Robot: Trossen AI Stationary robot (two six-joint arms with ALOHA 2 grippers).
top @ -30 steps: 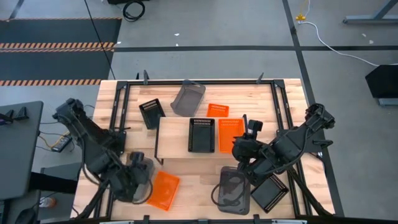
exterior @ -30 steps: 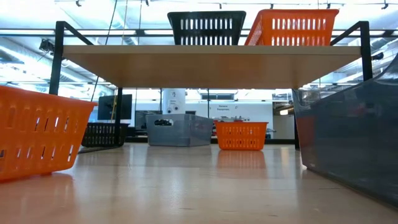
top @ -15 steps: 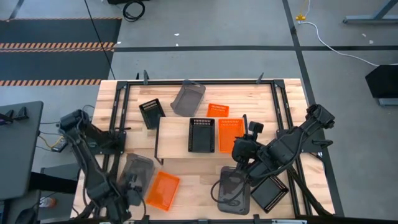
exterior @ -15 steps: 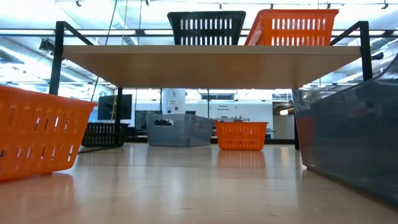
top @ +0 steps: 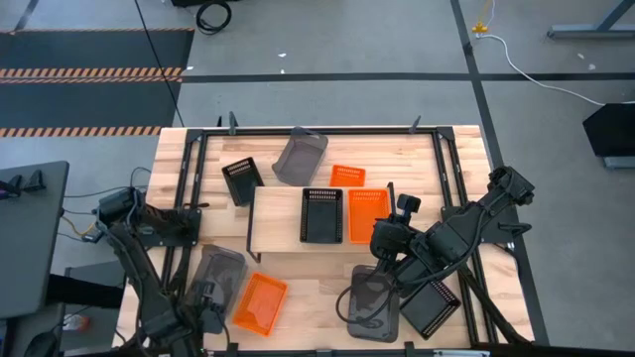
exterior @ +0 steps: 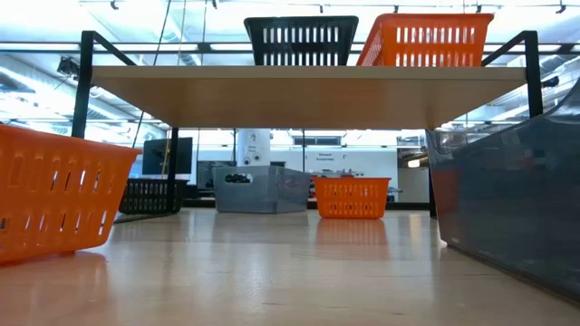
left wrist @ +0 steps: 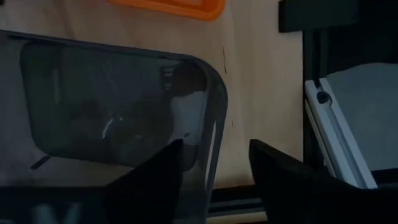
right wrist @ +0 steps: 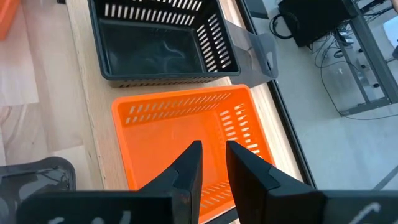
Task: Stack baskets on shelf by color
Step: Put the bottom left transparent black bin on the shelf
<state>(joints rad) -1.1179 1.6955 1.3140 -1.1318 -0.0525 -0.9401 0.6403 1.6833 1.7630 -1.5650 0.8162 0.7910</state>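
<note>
The shelf (top: 273,218) carries a black basket (top: 321,215) and an orange basket (top: 365,210) side by side. My right gripper (top: 381,236) hangs over the orange basket's near end (right wrist: 180,130), its fingers a narrow gap apart and empty. My left gripper (top: 201,297) is open at the table's near left. Its fingers stand on either side of the near end wall (left wrist: 214,124) of a grey basket (top: 216,270) that rests on its bottom on the table; the wall stands free in the gap.
An orange basket (top: 260,303) lies right of the left gripper. A grey basket (top: 372,300) and a black one (top: 430,305) lie at the near right. Behind the shelf are a black basket (top: 241,180), a grey one (top: 300,156) and an orange one (top: 346,176).
My left gripper has drawn back toward the table's near left corner, off the grey basket, which now shows uncovered on the table.
</note>
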